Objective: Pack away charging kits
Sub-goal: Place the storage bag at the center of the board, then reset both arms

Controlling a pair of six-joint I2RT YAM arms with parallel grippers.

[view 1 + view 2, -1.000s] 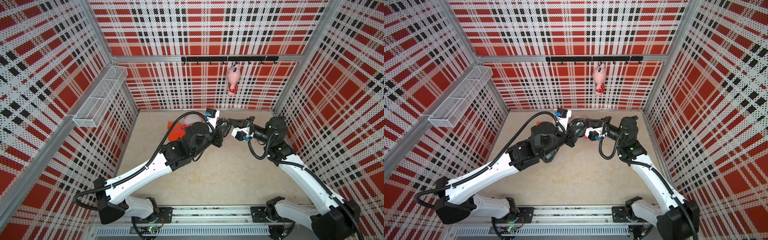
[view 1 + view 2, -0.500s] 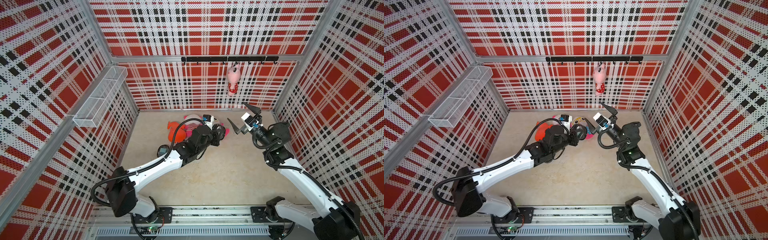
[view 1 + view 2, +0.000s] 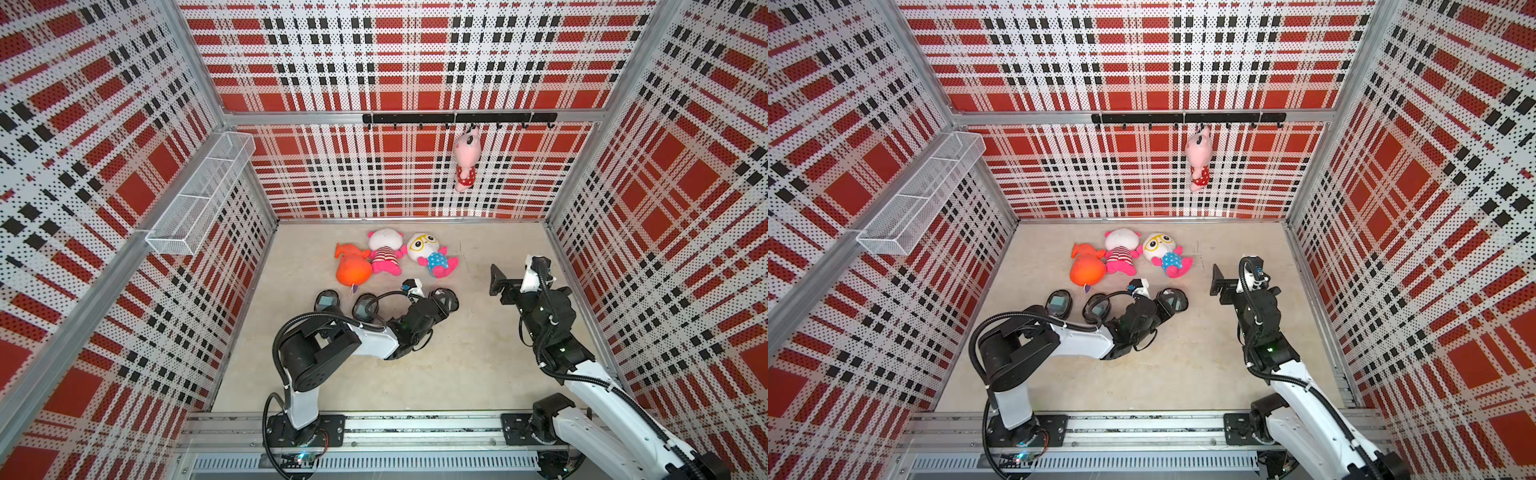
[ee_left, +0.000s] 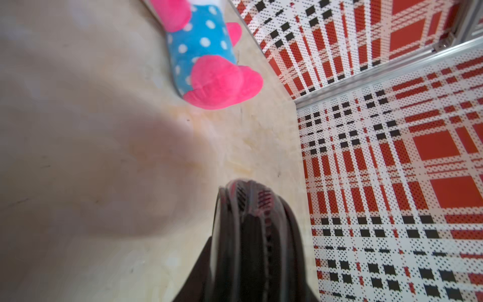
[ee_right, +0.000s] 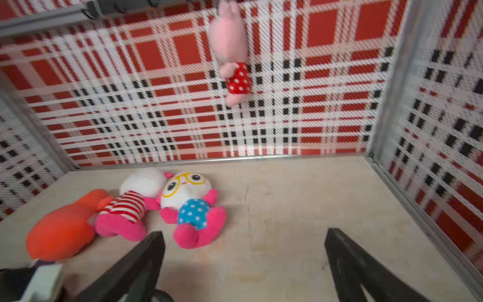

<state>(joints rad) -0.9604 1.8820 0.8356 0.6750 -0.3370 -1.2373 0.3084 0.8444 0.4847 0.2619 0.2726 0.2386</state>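
Note:
Three black oval zip cases lie in a row on the beige floor: one, a second, and a third held in my left gripper. The left wrist view shows that third case edge-on between the jaws, low over the floor; I cannot tell whether it touches. My right gripper is open and empty, and in both top views it hangs to the right of the cases. The charging kits are hidden: no loose adapter or cable shows.
Three plush toys lie behind the cases: orange, pink-striped and blue-dotted. A pink plush hangs from the black hook rail on the back wall. A white wire basket is on the left wall.
Both grippers were together up high by the back. The right gripper opened and pulled back to the right. The left arm came down with the case beside the other two.

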